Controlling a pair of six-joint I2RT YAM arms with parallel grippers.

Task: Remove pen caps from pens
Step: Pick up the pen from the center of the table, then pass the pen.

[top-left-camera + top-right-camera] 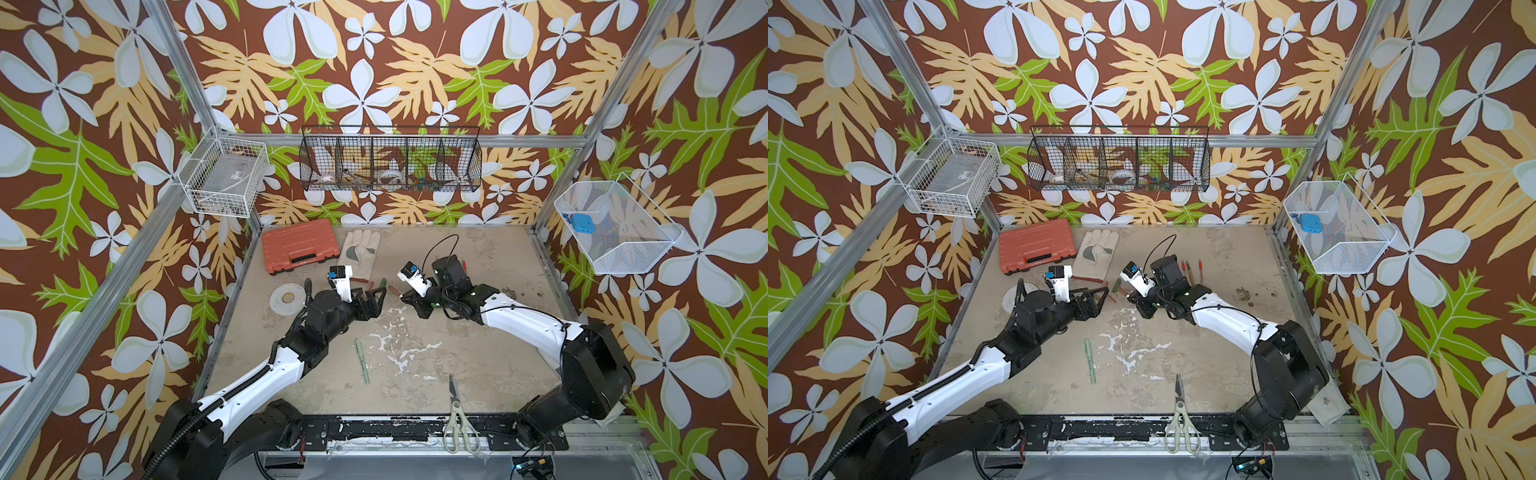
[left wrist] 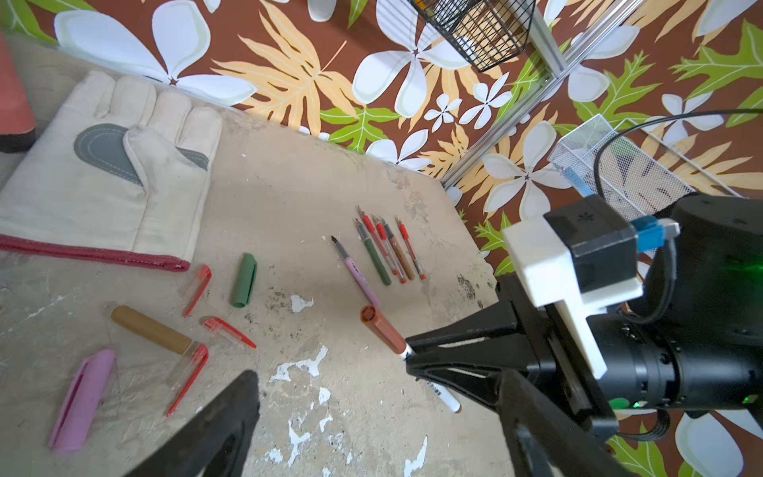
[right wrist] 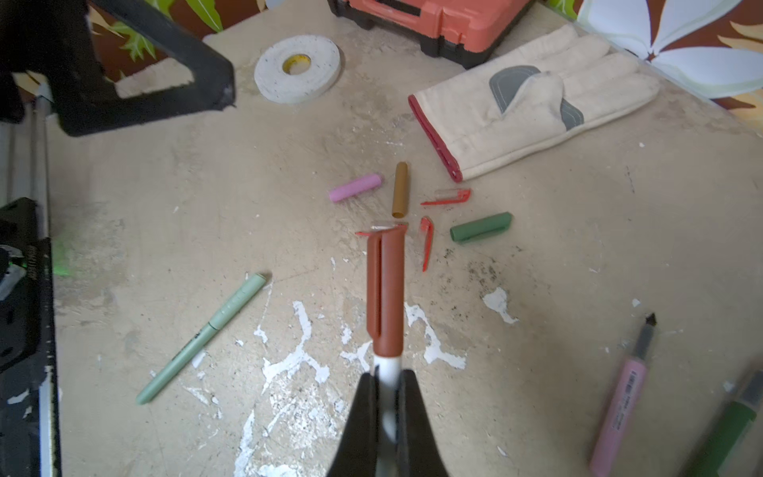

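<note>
Barrel of white pen [image 3: 387, 365] mostly hidden between right fingers [image 3: 361, 417].

Both arms share one build: the left arm [image 1: 266, 372] and right arm [image 1: 525, 326] have smooth white shells between bulky black joints. Small dark dots on the shells are probably screws. A ribbed black hose [image 1: 176, 436] runs along the left arm, and a thin black cable [image 2: 597, 173] arcs over the right wrist. Each wrist carries a white bracket with a black camera box [image 2: 590, 243] and a blue plug. The left tool [image 2: 380, 378] and right tool [image 3: 387, 382] have black, hollow triangular fingers [image 3: 165, 58]. Tiny green lights [image 2: 617, 402] glow near the right wrist.
</note>
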